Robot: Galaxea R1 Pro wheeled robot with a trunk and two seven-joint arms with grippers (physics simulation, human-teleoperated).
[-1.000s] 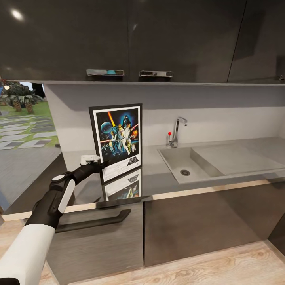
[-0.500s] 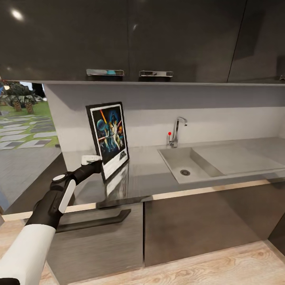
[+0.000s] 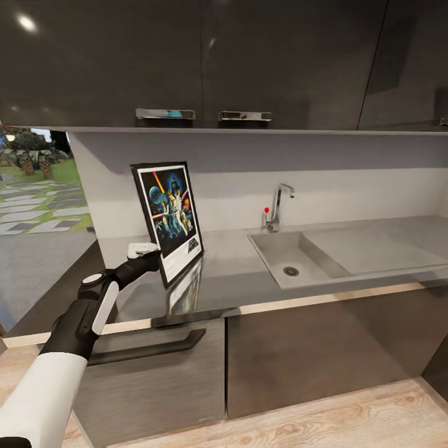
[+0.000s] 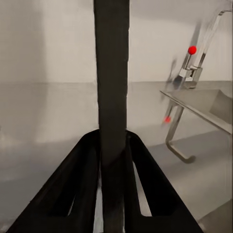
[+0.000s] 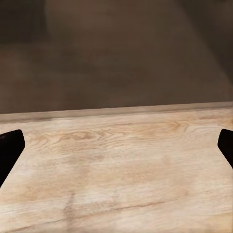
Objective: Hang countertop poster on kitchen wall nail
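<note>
- The left tool [image 3: 151,258] is clamped on the lower left edge of the poster [image 3: 170,214]; in the left wrist view its two dark fingers [image 4: 80,182] press on either side of the thin black frame, seen edge-on as a dark vertical bar [image 4: 111,97].
- One poster is in sight: it stands upright near the left end of the tabletop [image 3: 249,274], turned at an angle so its face points toward the sink side. Whether its lower edge touches the slab or sits just above it is hard to tell; a blurred reflection of it lies on the glossy surface beneath.
- The left arm [image 3: 81,323] reaches in from the lower left, over the front edge of the tabletop.
- The right tool [image 5: 116,145] is spread wide: only the two dark fingertips [image 5: 9,148] show at the sides of the right wrist view, cut off by the frame, with pale wooden floor [image 5: 116,165] and a dark cabinet base beyond.
- One moulded sink [image 3: 286,258] with a drainer sits right of the poster, and one chrome tap [image 3: 277,205] with a red knob stands at the back edge behind it.
- Two metal handles [image 3: 165,114] hang on the dark upper cabinets; one long dark handle [image 3: 149,348] crosses the drawer below the tabletop.
</note>
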